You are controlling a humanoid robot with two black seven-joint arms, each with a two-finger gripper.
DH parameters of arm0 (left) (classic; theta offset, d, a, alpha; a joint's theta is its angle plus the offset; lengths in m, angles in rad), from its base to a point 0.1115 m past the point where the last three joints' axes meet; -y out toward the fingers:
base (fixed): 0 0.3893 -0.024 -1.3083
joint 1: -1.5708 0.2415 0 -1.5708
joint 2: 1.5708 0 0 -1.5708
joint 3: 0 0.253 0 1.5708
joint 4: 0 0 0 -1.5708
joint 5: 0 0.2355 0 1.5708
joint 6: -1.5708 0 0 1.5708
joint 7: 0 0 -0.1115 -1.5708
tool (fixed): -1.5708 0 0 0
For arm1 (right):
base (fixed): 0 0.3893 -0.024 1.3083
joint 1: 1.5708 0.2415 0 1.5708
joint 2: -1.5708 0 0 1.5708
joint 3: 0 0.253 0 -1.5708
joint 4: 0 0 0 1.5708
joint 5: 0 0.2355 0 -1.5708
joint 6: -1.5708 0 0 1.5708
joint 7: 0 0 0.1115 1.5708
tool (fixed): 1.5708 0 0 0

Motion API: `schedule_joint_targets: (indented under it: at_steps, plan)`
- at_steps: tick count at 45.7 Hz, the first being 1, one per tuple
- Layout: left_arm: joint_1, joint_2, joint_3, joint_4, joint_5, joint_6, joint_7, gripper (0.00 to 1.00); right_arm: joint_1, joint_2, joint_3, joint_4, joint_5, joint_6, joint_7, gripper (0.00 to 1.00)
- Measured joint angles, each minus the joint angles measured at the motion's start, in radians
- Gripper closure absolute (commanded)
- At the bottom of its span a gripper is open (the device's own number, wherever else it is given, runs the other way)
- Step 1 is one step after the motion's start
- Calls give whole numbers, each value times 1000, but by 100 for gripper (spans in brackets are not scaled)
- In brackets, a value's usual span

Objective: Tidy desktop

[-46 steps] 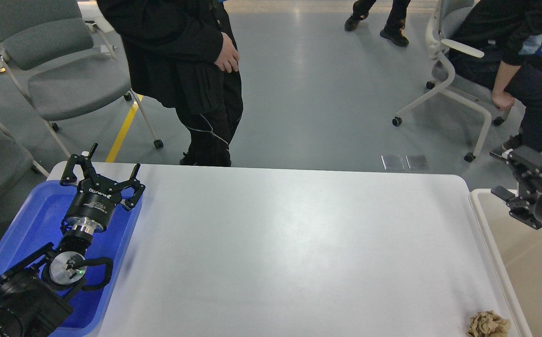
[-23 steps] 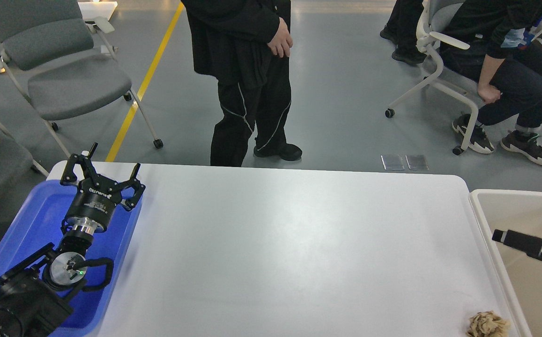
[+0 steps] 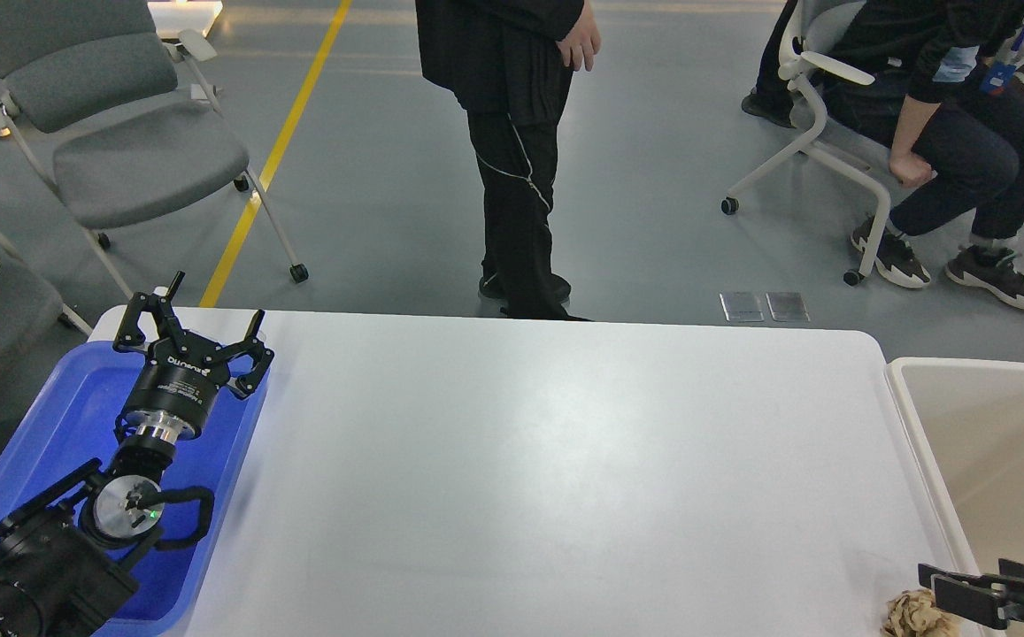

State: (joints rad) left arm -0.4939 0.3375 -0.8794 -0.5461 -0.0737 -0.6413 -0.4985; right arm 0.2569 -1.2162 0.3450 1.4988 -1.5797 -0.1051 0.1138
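One crumpled tan paper wad [image 3: 919, 612] remains on the desktop [image 3: 547, 478], at its five o'clock corner, just at nine o'clock of the right gripper [image 3: 963, 593], whose fingers look parted. The left gripper [image 3: 193, 332] hangs spread over the blue tray [image 3: 34, 442], well apart. The beige bin [image 3: 989, 425] shows nothing inside.

Single head view only; scene is seen from above the near edge of the desktop [image 3: 547, 478], angled forward and down. The tabletop is framed at close range, its near edge cut off at the bottom. Floor beyond is taken in at the top. No second view is provided, so no overlap is recorded.
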Motion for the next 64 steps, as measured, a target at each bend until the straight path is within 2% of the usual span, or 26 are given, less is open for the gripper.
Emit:
schedule_joint_targets:
  at_steps: [23,64]
  plan:
    - [0,0,0,0,0,0,0,0,-8,126,-46,-148,-47,-11,2,0]
    - [0,0,0,0,0,0,0,0,-6,281,-64,-298,-36,-10,3,0]
